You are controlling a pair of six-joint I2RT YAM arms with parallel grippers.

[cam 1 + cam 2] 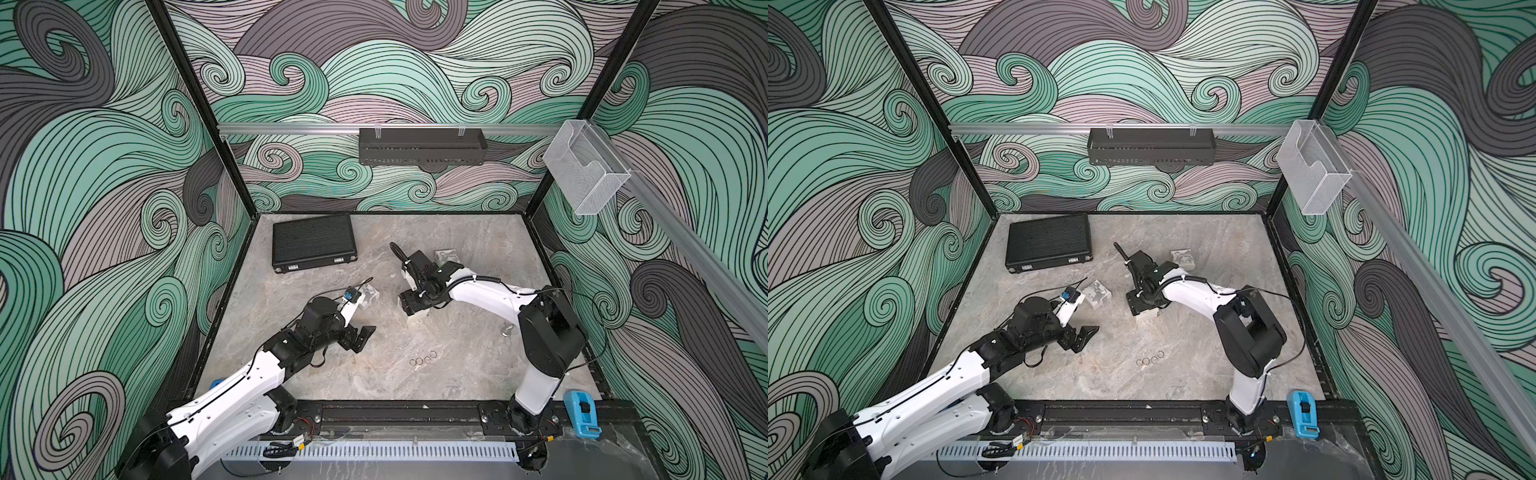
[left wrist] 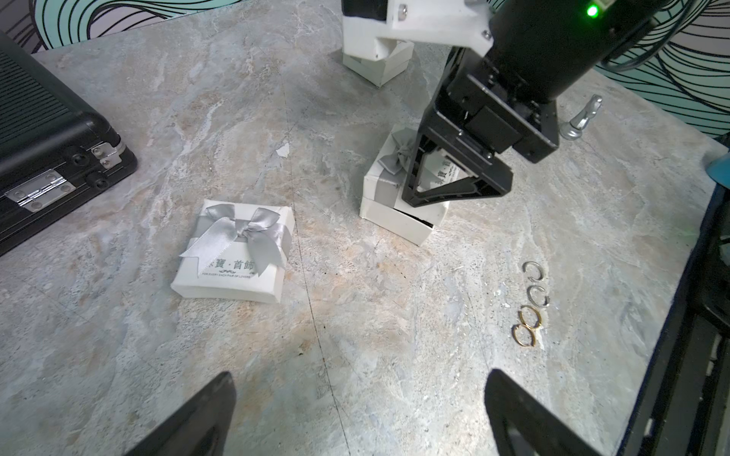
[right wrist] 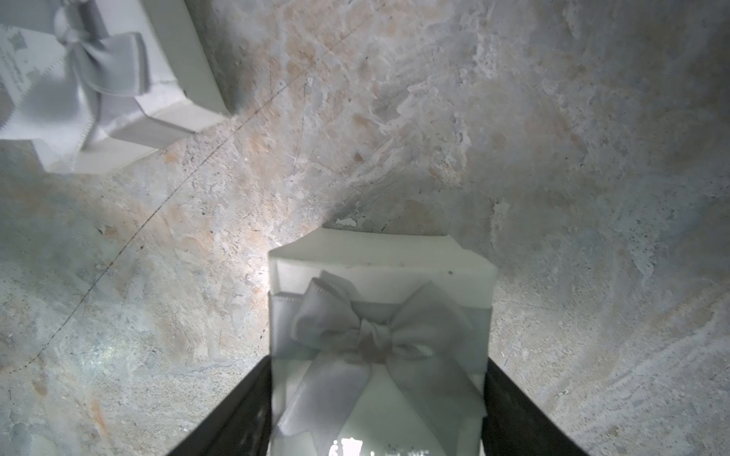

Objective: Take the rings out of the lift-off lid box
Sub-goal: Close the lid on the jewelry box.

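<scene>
Clamping lid (image 3: 379, 327) — right gripper (image 3: 379, 367), rings (image 2: 531, 312) on table (image 2: 355, 323), left gripper (image 2: 361, 381) spread

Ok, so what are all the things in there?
rings: four, two silvery and two gold, in a row on the table's front.
gift boxes: three, white with grey bows, spread across the table's middle.
case: one, black, back left.
metal piece: one, silver, table's right side.
tape dispenser: one, blue, front right edge.
tray: one, black, hung at the back.
holder: one, clear, hung on the right.
left claw: one, black, open, empty.
right claw: one, black, closed on one box's lid.
</scene>
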